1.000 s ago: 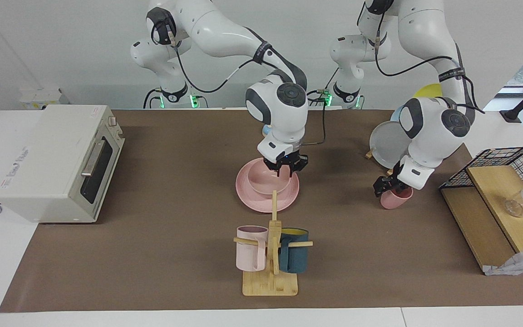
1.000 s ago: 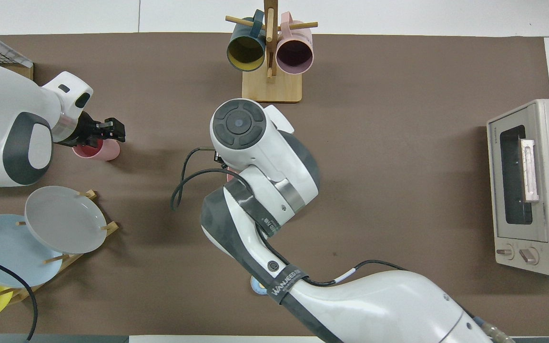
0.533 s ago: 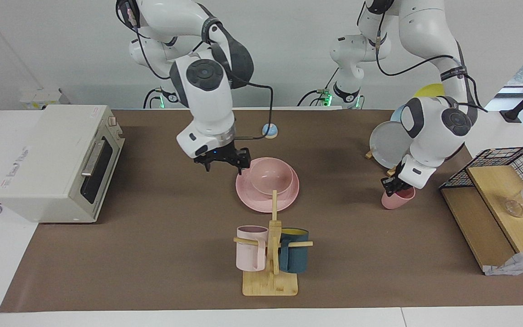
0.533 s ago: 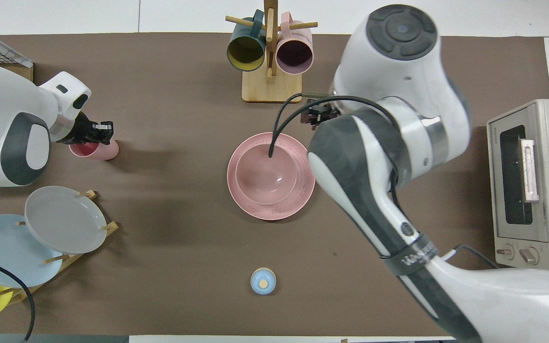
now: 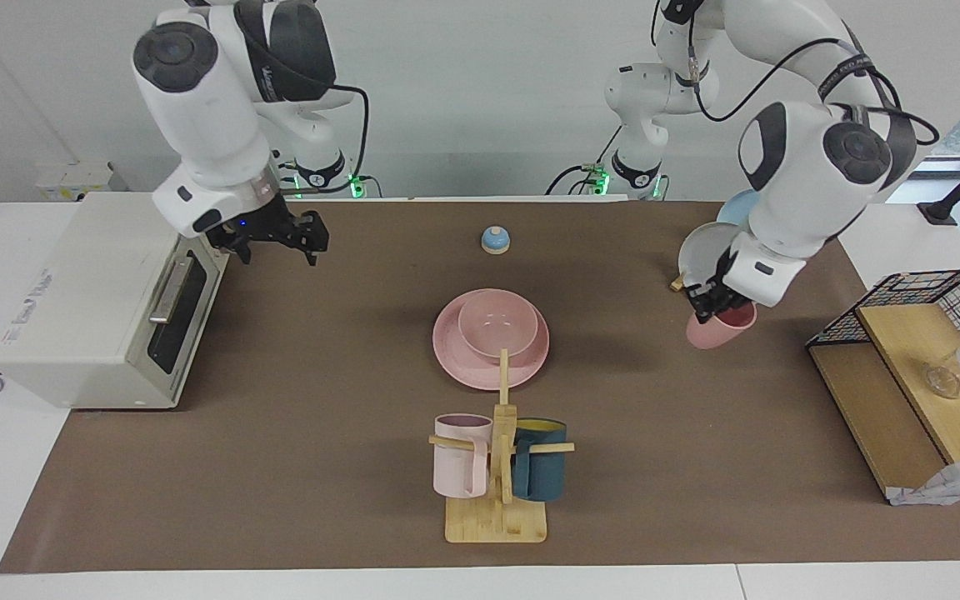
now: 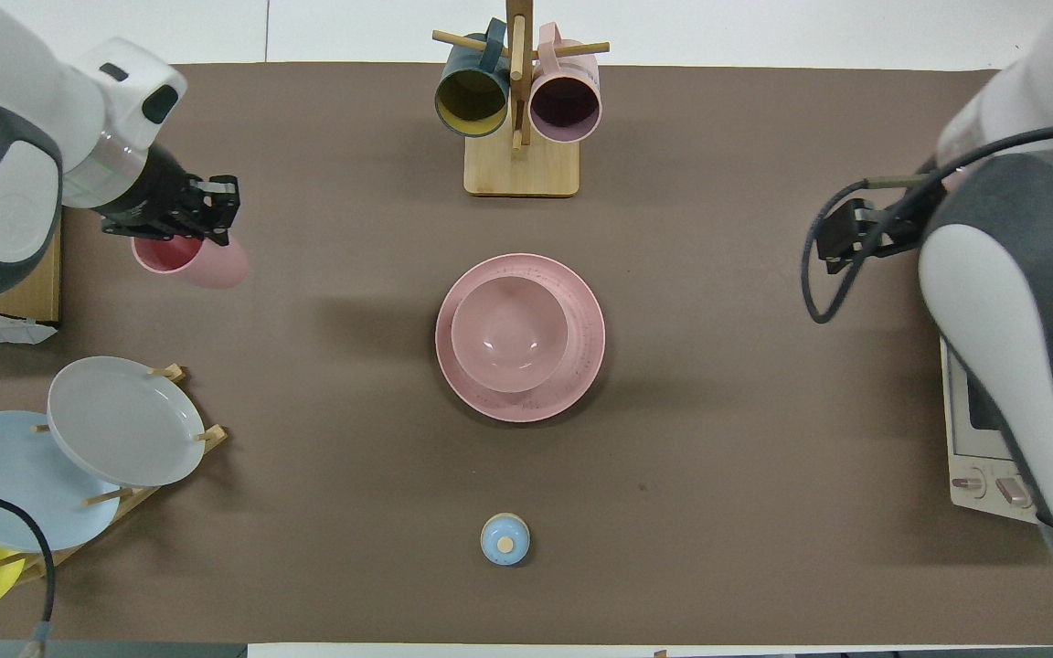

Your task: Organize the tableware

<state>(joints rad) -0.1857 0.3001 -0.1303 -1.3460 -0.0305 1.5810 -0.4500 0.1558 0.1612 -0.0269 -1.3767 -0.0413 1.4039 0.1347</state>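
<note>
I see a brown mat covering the tabletop (image 5: pixel 280 467), white wall at twelve o'clock. The right arm hides most of the oven (image 6: pixel 983 439) from overhead. My left fingers (image 5: pixel 709 302) grasp the cup (image 5: pixel 722 327), raised and tilted. The bowl (image 5: pixel 497 323) sits on the plate (image 5: pixel 463 362) mid-mat. My right fingers (image 5: pixel 278 237) hang spread, released, beside the oven.

Facing view: you look from high across the table toward the robots, whose bases stand at the top of the frame, and the whole brown mat fits in frame.

Overhead view: you look steeply down from above the robots' end, with the arms entering at the left and right edges.

Shared ground: both views hold the pink plate (image 5: pixel 488 367) (image 6: pixel 581 366) at centre and the mug stand (image 5: pixel 495 521) (image 6: pixel 521 174), lower centre in the facing view, top centre in the overhead view.
</note>
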